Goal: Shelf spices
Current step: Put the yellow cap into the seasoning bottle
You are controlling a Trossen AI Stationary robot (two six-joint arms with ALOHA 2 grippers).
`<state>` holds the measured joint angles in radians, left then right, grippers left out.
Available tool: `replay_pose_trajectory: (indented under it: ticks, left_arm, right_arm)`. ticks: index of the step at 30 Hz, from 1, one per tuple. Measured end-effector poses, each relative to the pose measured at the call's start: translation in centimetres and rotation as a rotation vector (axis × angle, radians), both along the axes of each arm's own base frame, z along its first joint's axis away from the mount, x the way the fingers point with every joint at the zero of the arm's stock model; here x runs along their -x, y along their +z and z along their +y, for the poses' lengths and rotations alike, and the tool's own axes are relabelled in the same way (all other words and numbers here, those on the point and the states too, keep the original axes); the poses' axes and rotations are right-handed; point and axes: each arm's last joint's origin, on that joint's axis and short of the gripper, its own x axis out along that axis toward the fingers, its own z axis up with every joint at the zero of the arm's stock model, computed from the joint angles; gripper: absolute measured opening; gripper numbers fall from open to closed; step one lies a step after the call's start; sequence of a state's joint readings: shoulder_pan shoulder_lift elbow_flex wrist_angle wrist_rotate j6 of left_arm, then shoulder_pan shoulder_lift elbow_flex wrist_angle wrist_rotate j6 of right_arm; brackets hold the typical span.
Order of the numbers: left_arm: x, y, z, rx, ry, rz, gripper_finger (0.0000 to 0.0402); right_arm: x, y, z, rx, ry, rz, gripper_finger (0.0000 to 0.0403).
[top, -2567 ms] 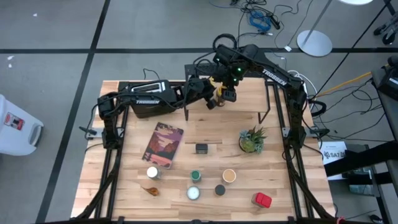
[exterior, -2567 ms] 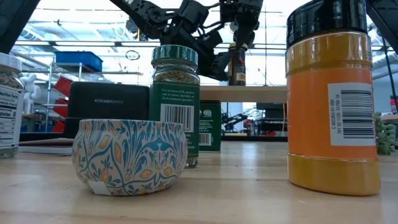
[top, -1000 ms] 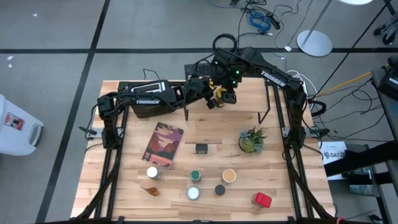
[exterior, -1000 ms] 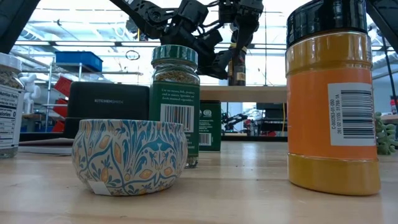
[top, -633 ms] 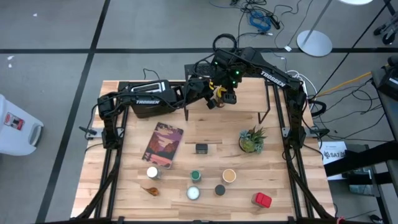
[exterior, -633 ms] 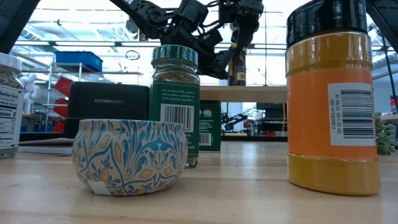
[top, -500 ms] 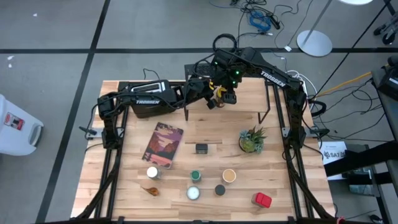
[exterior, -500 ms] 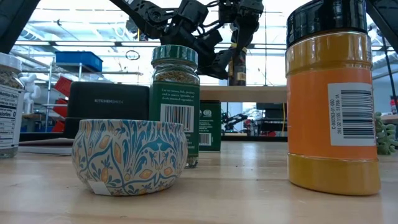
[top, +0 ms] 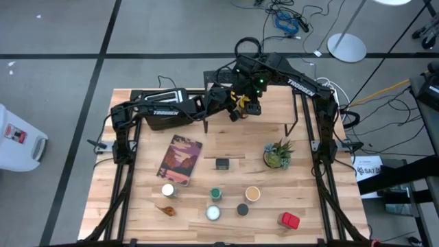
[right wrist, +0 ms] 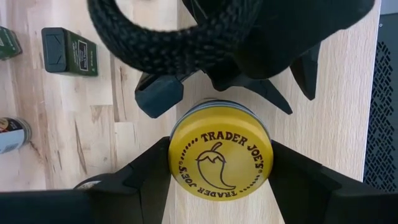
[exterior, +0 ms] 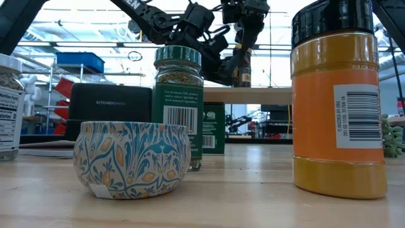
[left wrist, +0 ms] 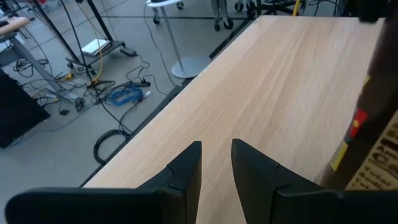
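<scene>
We see a light wooden table (top: 137,213) carrying everything. At its far edge stands the shelf (top: 274,113), with the black toaster (top: 161,110) to its left. On the shelf's wooden top stands a yellow-lidded jar (right wrist: 220,158). In front of the shelf lie a reddish book (top: 180,159), a small green tin (top: 221,163) and a potted plant (top: 277,155). Nearer than the book stand a white-topped jar (top: 168,191), a green-topped jar (top: 216,195), a tan-topped jar (top: 252,194), a black-topped jar (top: 242,209), a patterned round tin (exterior: 131,158) and a red tin (top: 289,220).
</scene>
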<state>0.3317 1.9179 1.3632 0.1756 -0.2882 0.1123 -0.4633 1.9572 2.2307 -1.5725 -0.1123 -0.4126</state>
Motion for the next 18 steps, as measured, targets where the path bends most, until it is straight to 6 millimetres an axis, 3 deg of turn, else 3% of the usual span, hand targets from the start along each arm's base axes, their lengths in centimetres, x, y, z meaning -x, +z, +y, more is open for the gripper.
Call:
replay_pose_trajectory:
  ticks: [18]
  left_arm:
    - [-0.05, 0.07, -0.01, 0.000, -0.008, -0.010, 0.0097]
  right_arm:
    - [-0.06, 0.10, 0.32, 0.023, 0.015, 0.007, 0.0224]
